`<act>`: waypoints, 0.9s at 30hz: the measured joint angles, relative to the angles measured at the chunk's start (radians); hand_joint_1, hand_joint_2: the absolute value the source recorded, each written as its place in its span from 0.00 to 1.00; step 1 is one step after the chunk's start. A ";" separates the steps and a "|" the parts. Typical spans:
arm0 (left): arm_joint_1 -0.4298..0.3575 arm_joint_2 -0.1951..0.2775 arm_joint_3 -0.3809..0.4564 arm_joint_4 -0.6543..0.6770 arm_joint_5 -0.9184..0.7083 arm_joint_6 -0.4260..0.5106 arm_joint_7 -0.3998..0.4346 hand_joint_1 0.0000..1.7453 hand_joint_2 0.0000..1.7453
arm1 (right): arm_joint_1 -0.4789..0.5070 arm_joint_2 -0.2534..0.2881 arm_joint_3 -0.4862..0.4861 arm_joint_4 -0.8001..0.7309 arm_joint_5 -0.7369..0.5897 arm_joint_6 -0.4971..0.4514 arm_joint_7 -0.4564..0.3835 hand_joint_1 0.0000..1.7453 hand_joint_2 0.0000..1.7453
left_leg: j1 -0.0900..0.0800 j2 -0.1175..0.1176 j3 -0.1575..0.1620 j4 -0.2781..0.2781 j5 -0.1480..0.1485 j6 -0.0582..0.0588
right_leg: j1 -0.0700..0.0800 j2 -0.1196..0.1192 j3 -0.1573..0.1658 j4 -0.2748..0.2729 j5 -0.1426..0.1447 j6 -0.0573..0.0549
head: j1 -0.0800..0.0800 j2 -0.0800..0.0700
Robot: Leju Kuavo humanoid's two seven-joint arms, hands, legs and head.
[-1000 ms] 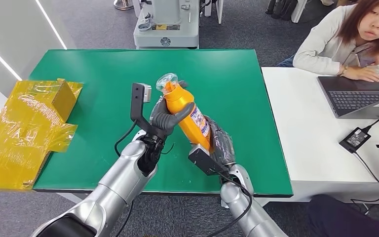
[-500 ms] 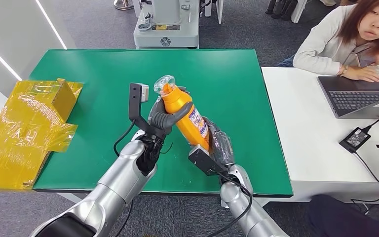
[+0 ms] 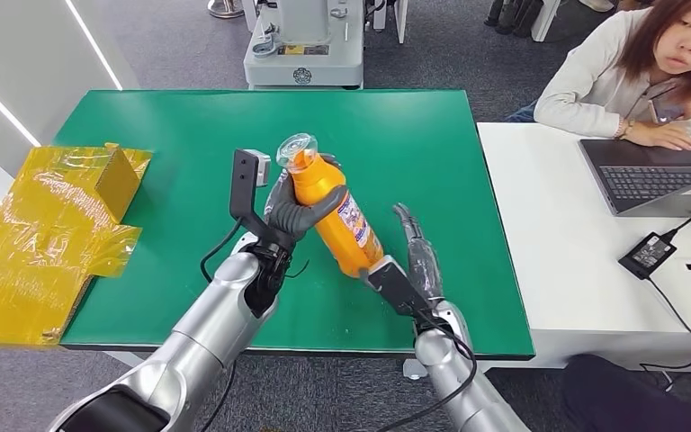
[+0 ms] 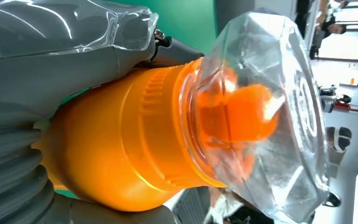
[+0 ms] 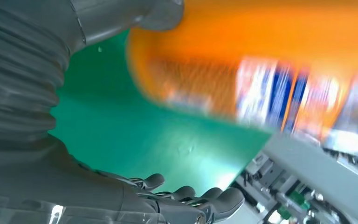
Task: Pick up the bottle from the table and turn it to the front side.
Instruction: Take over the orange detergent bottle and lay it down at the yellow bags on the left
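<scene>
We hold the orange bottle (image 3: 335,211) in our left hand (image 3: 292,214), fingers wrapped round its upper body just below the neck, so the clear cap (image 3: 298,148) stays free and the printed label (image 3: 353,219) is not covered. The bottle is lifted off the green table (image 3: 432,153) and leans, cap pointing away from us and base lowest, nearest our body. From the left wrist camera the grip looks firm: the grey thumb and cover press against the bottle's shoulder right behind the cap.

Our right hand (image 3: 417,247) is released, fingers straight and apart, just beside the bottle's base and not touching it; we judge it is drawing away, having let go of the bottle to the left hand. The right wrist view is blurred but shows the label passing above an empty palm.

The label faces partly sideways, so we judge the turn to the front is unfinished.

Well away from the bottle lies yellow wrapping (image 3: 49,234), and a person (image 3: 630,76) sits at the white desk (image 3: 558,234)
</scene>
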 joint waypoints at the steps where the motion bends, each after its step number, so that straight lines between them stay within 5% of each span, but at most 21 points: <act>1: -0.004 0.008 0.003 0.000 -0.008 -0.001 0.000 1.00 1.00 | 0.012 -0.007 -0.010 -0.019 -0.009 0.006 -0.004 0.00 1.00 | 0.000 0.000 0.000 0.000 0.000 0.000 | 0.000 0.000 0.000 0.000 0.000 0.000 | 0.000 0.000; 8: -0.024 0.038 0.018 0.000 -0.026 -0.004 -0.007 1.00 1.00 | 0.069 -0.034 -0.043 -0.108 -0.026 0.019 -0.009 0.00 1.00 | 0.000 0.000 0.000 0.000 0.000 0.000 | 0.000 0.000 0.000 0.000 0.000 0.000 | 0.000 0.000; 13: -0.034 0.062 0.019 -0.012 -0.125 0.045 -0.095 1.00 1.00 | 0.127 -0.040 -0.062 -0.195 -0.038 0.026 -0.017 0.00 1.00 | 0.000 0.000 0.000 0.000 0.000 0.000 | 0.000 0.000 0.000 0.000 0.000 0.000 | 0.000 0.000; 22: -0.110 0.159 0.012 -0.078 -0.749 0.362 -0.171 1.00 1.00 | 0.327 -0.059 -0.091 -0.552 0.004 0.046 -0.011 0.00 1.00 | 0.000 0.001 0.000 -0.001 0.000 0.000 | 0.000 0.001 0.000 0.000 0.000 0.000 | 0.000 0.000; 27: -0.140 0.208 0.040 -0.112 -0.915 0.356 -0.127 1.00 1.00 | 0.398 -0.062 -0.108 -0.703 -0.071 0.089 -0.046 0.00 1.00 | 0.000 0.001 0.000 -0.001 0.000 0.000 | 0.000 0.001 0.000 0.000 0.000 0.000 | 0.000 0.000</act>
